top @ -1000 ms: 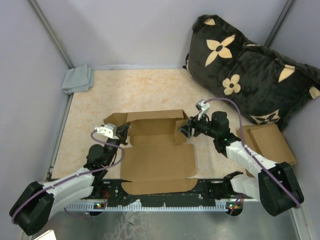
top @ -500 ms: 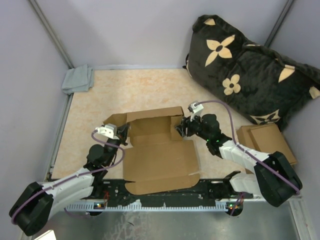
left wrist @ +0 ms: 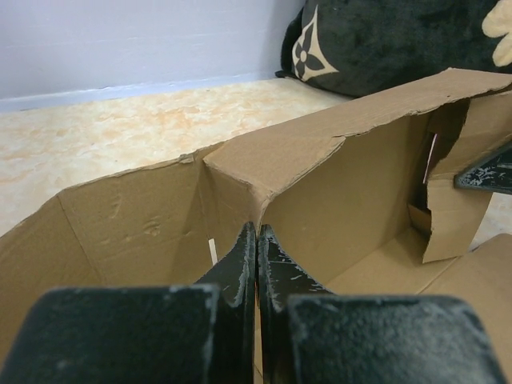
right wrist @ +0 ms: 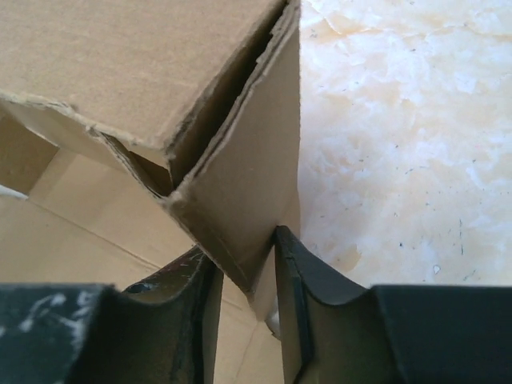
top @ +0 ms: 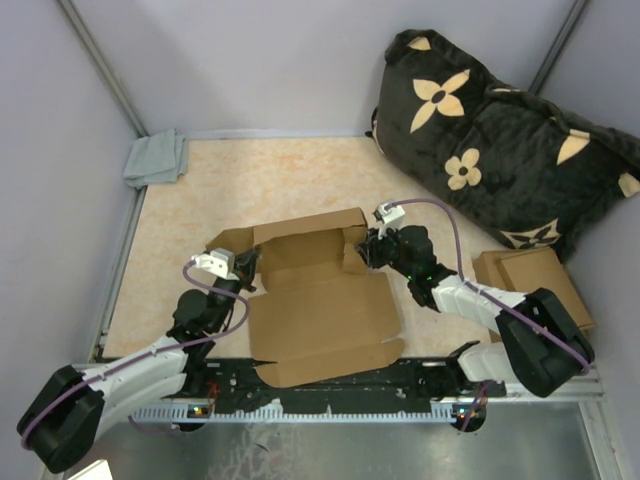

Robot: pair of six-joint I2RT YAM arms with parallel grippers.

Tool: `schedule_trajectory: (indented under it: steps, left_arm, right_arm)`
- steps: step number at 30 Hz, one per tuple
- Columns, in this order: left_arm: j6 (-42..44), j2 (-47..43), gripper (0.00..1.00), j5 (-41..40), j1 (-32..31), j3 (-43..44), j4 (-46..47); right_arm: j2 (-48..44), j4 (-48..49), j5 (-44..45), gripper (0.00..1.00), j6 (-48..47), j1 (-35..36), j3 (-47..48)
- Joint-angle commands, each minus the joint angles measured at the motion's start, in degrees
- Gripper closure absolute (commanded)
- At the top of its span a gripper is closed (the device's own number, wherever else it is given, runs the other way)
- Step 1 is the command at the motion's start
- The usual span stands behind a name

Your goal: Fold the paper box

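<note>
The paper box (top: 320,300) lies half folded in the middle of the table, its back and side walls raised and its wide front panel flat toward me. My left gripper (top: 243,268) is at the box's left end. In the left wrist view its jaws (left wrist: 258,232) are pressed together at the corner crease of the box (left wrist: 344,184), with a thin brown sliver between them. At the box's right end, my right gripper (top: 366,250) has the upright side flap (right wrist: 248,184) between its jaws (right wrist: 242,244), and both fingertips touch the cardboard.
A black pillow (top: 500,140) with tan flowers leans in the back right corner. A pile of flat cardboard sheets (top: 535,285) lies at the right edge, beside my right arm. A grey cloth (top: 157,158) sits in the back left corner. Walls close in the table.
My right gripper has moved left onto the box's right side flap and its jaws have narrowed around it. The box has turned slightly. The left arm has not moved.
</note>
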Motion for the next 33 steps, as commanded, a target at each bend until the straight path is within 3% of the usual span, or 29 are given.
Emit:
schedule_trajectory:
  steps: [1,8,9,11,13,16,26,33]
  left_arm:
    - [-0.3,-0.8,1.0,2.2,-0.9,-0.5,-2.1]
    - [-0.4,-1.4,1.0,0.1,-1.3,2.2,-6.4]
    - [-0.5,-1.5,1.0,0.3,-1.4,2.5,-6.8]
    - [-0.6,-1.7,1.0,0.6,-1.7,3.1,-7.3]
    - [-0.8,-2.0,1.0,0.9,-1.8,3.0,-7.2]
    - [-0.7,-2.6,1.0,1.3,-1.8,2.5,-6.7]
    - [1.1,-2.9,1.0,1.9,-2.2,-0.1,-3.4]
    - [0.6,-2.6,1.0,2.6,-2.4,0.0,-3.3]
  right_arm:
    - [1.1,5.5,-0.4,0.76,-0.9,0.4,1.8]
    - [-3.4,-0.3,3.5,0.82,-2.6,1.9,1.7]
    - [-4.0,-0.9,2.9,0.78,-3.0,1.9,1.7]
    - [-5.0,-2.2,1.3,0.6,-3.6,1.9,1.9]
    - [-5.8,-3.0,-0.3,0.48,-3.7,1.9,2.5]
    - [-6.9,-4.4,-3.1,0.38,-3.8,1.9,3.9]
    - [-8.0,-6.8,0.4,0.36,-5.6,1.9,6.0]
    - [-6.4,-7.4,7.5,0.27,-3.9,1.9,8.1]
